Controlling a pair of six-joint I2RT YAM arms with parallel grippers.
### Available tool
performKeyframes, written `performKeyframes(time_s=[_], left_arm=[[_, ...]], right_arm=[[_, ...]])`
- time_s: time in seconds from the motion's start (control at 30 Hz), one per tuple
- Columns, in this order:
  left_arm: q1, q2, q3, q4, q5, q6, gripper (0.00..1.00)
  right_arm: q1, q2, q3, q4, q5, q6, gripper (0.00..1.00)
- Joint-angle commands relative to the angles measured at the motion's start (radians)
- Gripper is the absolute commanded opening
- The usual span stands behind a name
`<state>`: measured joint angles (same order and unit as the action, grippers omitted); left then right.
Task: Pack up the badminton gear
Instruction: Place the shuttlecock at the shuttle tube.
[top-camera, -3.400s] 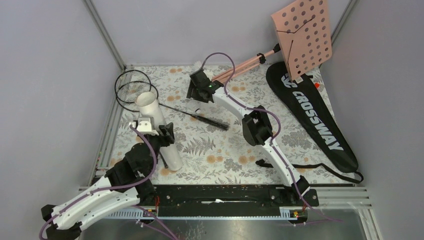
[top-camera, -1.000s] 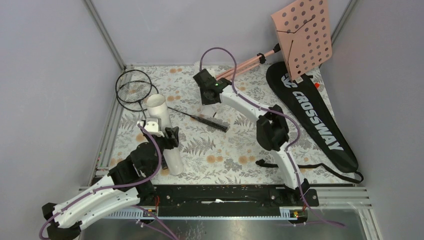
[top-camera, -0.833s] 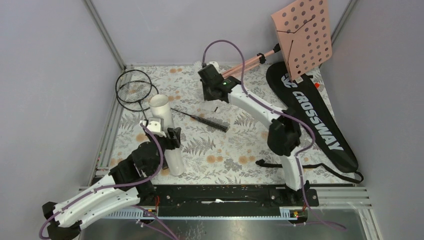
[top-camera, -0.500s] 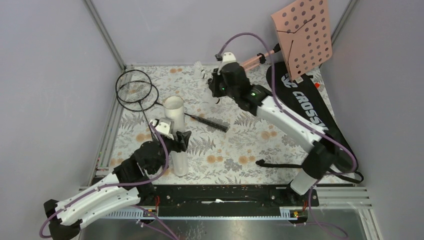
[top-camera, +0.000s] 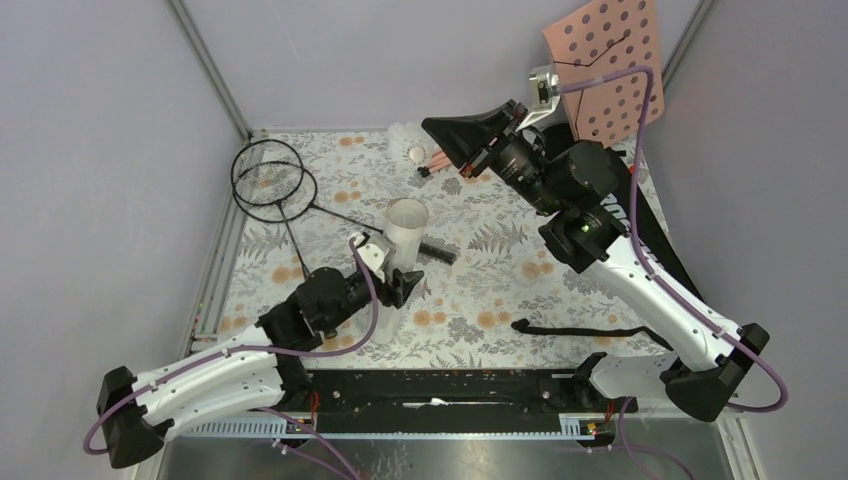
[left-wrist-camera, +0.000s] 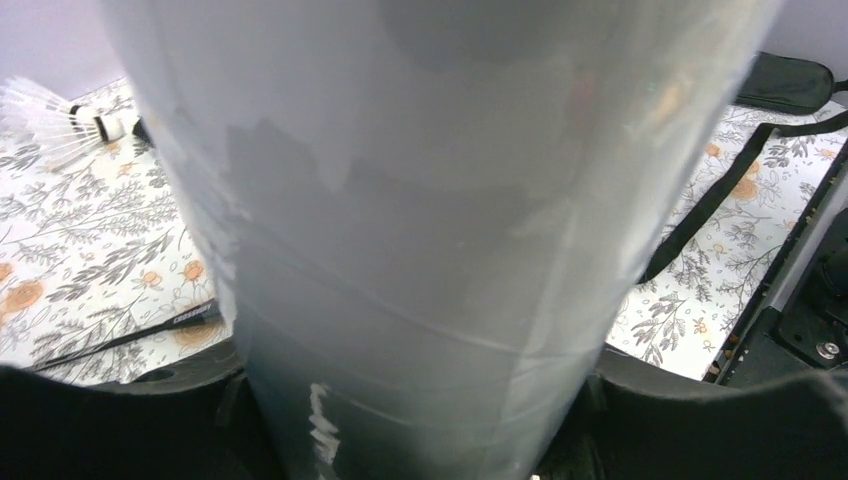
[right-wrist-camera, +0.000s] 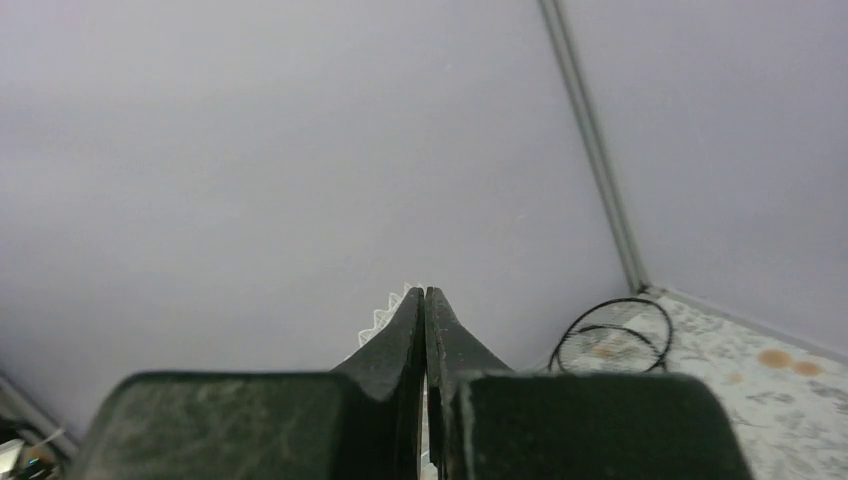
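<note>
The floral tabletop carries everything. On its right side lies the black CROSSWAY bag, largely behind my right arm, with its strap trailing across the cloth toward the middle. The pink perforated music stand is at the far right corner. Two black rackets lie at the far left, heads overlapping, their shafts running toward the centre behind the white tube. My left claw is closed around that tube, holding it upright near the middle, open end up. My right claw is high over the far side, fingers pressed together. A white shuttlecock shows just beside its tips, but they do not pinch it.
</note>
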<state>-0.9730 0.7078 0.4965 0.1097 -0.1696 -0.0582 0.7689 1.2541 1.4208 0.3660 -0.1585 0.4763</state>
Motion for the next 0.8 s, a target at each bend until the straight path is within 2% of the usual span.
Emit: performKeyframes(time_s=[0.0, 0.2, 0.37, 0.6, 0.77], left_arm=[[0.000, 0.046, 0.068, 0.140, 0.059, 0.011, 0.50], [0.000, 0.040, 0.044, 0.215, 0.057, -0.015, 0.50], [0.000, 0.034, 0.036, 0.227, 0.024, 0.004, 0.50], [0.000, 0.032, 0.031, 0.225, 0.056, 0.022, 0.50], [0.000, 0.040, 0.001, 0.282, 0.050, 0.031, 0.50]], right_arm=[[0.010, 0.010, -0.083, 0.194, -0.113, 0.166, 0.00], [0.015, -0.045, -0.205, 0.241, -0.099, 0.202, 0.00], [0.040, -0.066, -0.238, 0.276, -0.128, 0.244, 0.00], [0.047, -0.073, -0.172, 0.237, -0.077, 0.163, 0.00], [0.047, -0.050, -0.081, 0.181, -0.138, 0.182, 0.00]])
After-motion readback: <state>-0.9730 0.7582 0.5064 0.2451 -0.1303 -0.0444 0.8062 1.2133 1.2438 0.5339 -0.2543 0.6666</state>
